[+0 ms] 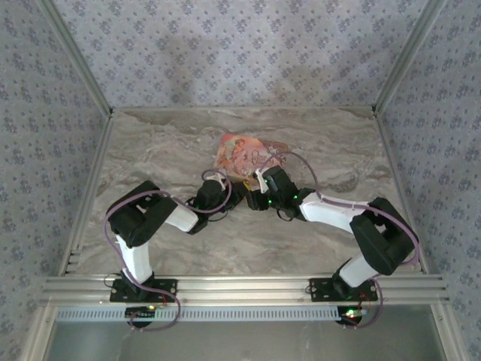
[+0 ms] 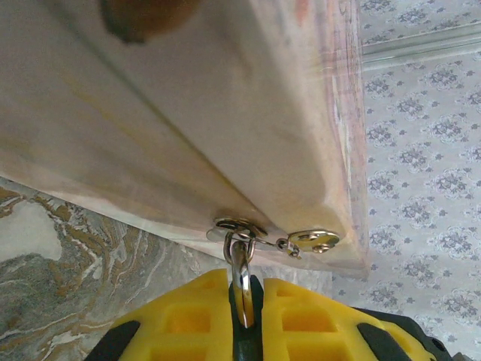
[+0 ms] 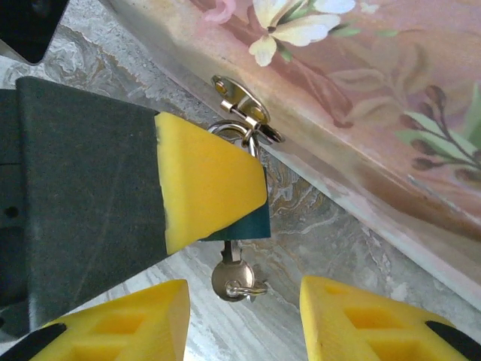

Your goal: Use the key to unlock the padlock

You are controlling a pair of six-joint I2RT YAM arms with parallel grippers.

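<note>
Right end effector (image 3: 243,307) nearest: fingers spread, nothing pinched, one either side of the key (image 3: 228,278). Key hangs from the underside of the padlock (image 3: 244,227), apparently seated in its keyhole; a small ring dangles off its head. Padlock's blue body is pressed between the left end effector (image 2: 244,295) pads, the silvery shackle (image 2: 241,263) rising out of the grip. Likely held so to steady the lock while the other arm turns the key. Shackle threads through the metal hasp (image 3: 239,101) of the pink box (image 3: 361,90) beyond, lying mid-desk (image 1: 165,143). Lock looks closed.
</note>
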